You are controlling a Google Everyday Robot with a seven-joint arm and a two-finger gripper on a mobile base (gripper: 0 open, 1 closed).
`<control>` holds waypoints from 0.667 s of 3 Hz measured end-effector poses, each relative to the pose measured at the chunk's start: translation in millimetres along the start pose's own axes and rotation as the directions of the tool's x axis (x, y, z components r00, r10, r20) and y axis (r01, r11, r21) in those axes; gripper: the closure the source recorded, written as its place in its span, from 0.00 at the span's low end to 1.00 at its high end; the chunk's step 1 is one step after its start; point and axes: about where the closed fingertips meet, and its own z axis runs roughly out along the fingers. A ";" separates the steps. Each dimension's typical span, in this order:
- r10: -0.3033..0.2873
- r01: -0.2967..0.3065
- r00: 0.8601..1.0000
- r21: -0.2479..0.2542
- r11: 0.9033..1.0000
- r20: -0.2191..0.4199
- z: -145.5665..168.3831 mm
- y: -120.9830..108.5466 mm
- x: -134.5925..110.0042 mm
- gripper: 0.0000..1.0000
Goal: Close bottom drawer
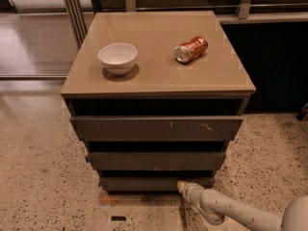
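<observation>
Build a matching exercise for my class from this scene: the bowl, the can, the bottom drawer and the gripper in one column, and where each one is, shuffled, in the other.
Column one:
1. white bowl
2. red can
3. bottom drawer
4. gripper

Column two:
A. lying on its side, right part of the cabinet top
B. low down at the narrowest drawer front, right of its middle
C. upright, left part of the cabinet top
D. beneath the two wider drawer fronts

Pairs: 1-C, 2-A, 3-D, 4-B
</observation>
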 end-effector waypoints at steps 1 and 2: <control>0.006 -0.012 0.991 -0.039 0.999 -0.137 -13.2 12.4 16.9 1.00; 0.052 -0.069 0.945 -0.044 0.997 -0.322 -62.6 -20.1 64.0 1.00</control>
